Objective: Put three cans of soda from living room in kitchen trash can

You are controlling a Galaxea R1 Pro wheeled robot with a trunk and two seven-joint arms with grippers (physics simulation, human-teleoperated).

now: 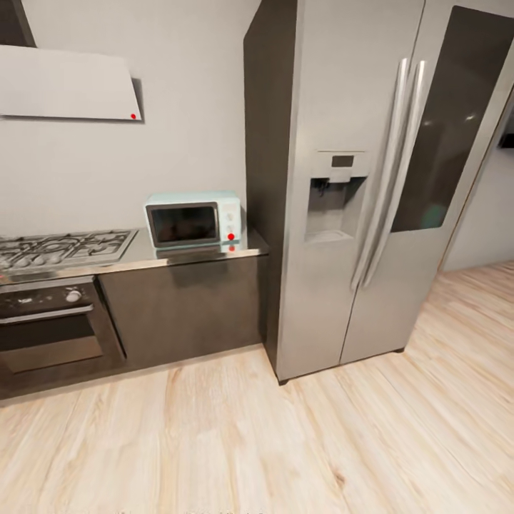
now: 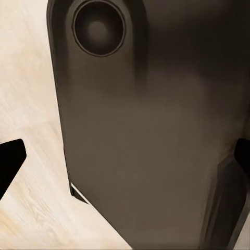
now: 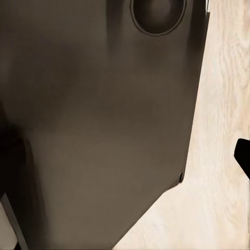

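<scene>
Presently we face the kitchen. In the head view the tall steel two-door fridge (image 1: 371,185) stands at the right end of the dark cabinet run, on the pale wood floor (image 1: 285,442), with a water dispenser recess in its left door and a dark glass panel in its right. The pale teal microwave (image 1: 193,220) sits on the table (image 1: 143,260) at its right end, just beside the fridge wall. The gas hob (image 1: 61,250) occupies the left part of the table, with the oven (image 1: 50,321) below it. A white hood (image 1: 68,84) hangs on the grey wall above the hob.

Left wrist view: we see a broad dark body of the robot (image 2: 151,135) with a round recess, over the wood floor. Black fingertips (image 2: 10,161) show at opposite edges, well apart, with nothing between them, so we record the left jaws (image 2: 125,159) as spread.

Right wrist view: the same kind of dark body (image 3: 99,120) over the floor. One black fingertip (image 3: 243,155) shows at the edge; the other is lost in shadow, so we cannot tell how the right jaws stand.
</scene>
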